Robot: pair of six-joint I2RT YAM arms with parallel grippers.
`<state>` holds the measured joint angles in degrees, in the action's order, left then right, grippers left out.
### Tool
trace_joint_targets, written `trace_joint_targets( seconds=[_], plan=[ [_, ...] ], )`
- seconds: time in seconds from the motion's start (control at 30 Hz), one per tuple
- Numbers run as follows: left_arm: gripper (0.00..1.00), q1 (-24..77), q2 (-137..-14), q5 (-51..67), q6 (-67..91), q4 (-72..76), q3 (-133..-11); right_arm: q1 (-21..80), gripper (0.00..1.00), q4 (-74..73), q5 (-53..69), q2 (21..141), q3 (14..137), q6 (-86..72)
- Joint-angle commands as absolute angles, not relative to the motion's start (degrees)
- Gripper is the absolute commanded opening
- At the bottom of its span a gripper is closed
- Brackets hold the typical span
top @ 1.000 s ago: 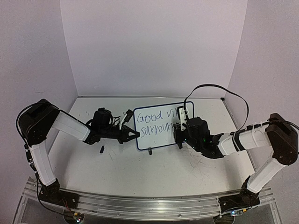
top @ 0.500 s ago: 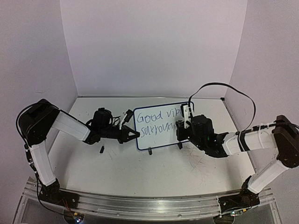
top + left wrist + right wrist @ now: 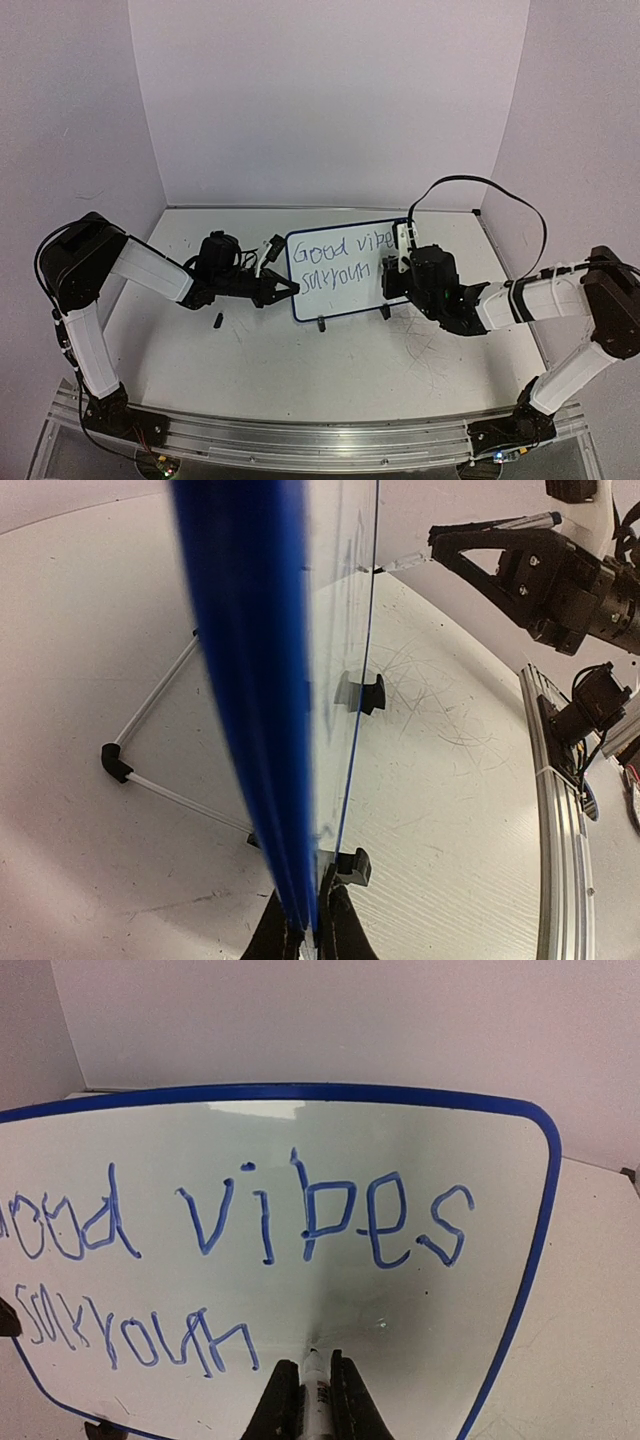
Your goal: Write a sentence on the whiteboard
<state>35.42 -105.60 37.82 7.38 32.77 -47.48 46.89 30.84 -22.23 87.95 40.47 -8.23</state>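
Whiteboard stands upright mid-table in the overhead view, with the left gripper at its left edge and the right gripper at its right half.

Left wrist view: jaws pinched together on the blue frame, likely bracing the board against pen pressure.

Right wrist view: jaws clamped on a marker, its tip at the surface just below "vibes" of the sentence, seemingly placed to extend the second line.

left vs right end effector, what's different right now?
Left end effector clamps the whiteboard by its blue frame, left edge; right end effector grips a marker, tip aimed at the board's face. Left sits edge-on to the board; right faces the sentence. Both are shut.
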Motion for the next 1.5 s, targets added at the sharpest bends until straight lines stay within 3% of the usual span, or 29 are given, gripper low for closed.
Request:
trace_joint_targets(
  seconds=[0.0, 0.73, 1.47],
  plan=[
    [0.00, 34.14, -104.41, 29.42, 4.92, 29.13, -47.34, 46.65, 0.00, 33.45, -23.37, 89.45, 42.51, -8.14],
    [0.00, 34.11, -104.06, 29.28, 4.92, 29.09, -47.33, 48.21, 0.00, 32.80, -19.25, 91.56, 42.97, -8.44],
    [0.00, 34.10, -104.06, 29.44, 4.92, 29.09, -47.37, 48.03, 0.00, 32.12, -23.98, 91.68, 41.68, -9.33]
  ],
)
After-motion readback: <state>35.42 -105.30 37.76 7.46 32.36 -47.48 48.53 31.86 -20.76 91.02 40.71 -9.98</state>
